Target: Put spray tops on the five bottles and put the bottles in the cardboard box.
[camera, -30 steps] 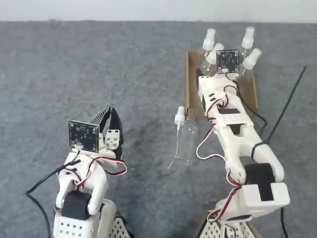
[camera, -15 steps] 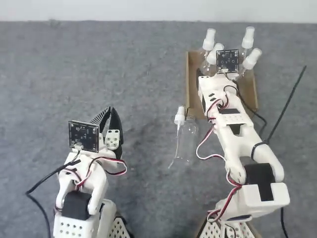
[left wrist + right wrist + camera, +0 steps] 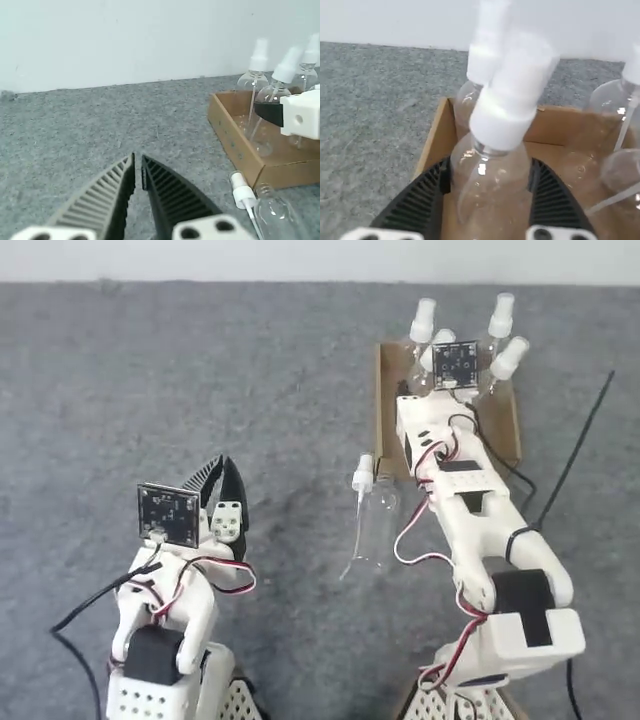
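Observation:
My right gripper (image 3: 490, 167) is inside the cardboard box (image 3: 385, 425), opening around a clear bottle (image 3: 492, 185) with a white spray top (image 3: 512, 107). The bottle stands slightly tilted at the box's left part (image 3: 432, 348). Three more capped bottles stand in the box around it (image 3: 503, 312). A fifth bottle, uncapped (image 3: 374, 522), lies beside its spray top on the carpet just outside the box's near-left corner, also seen in the left wrist view (image 3: 267, 212). My left gripper (image 3: 138, 158) is shut and empty, raised over the carpet at the front left (image 3: 224, 472).
Grey carpet covers the table, with open room in the middle and far left. A white wall runs along the back. A black cable (image 3: 580, 455) trails to the right of the box. The right arm (image 3: 460, 490) stretches over the box's near side.
The right arm's wrist has shifted very slightly to the left over the box. The left arm and the lying bottle have kept still.

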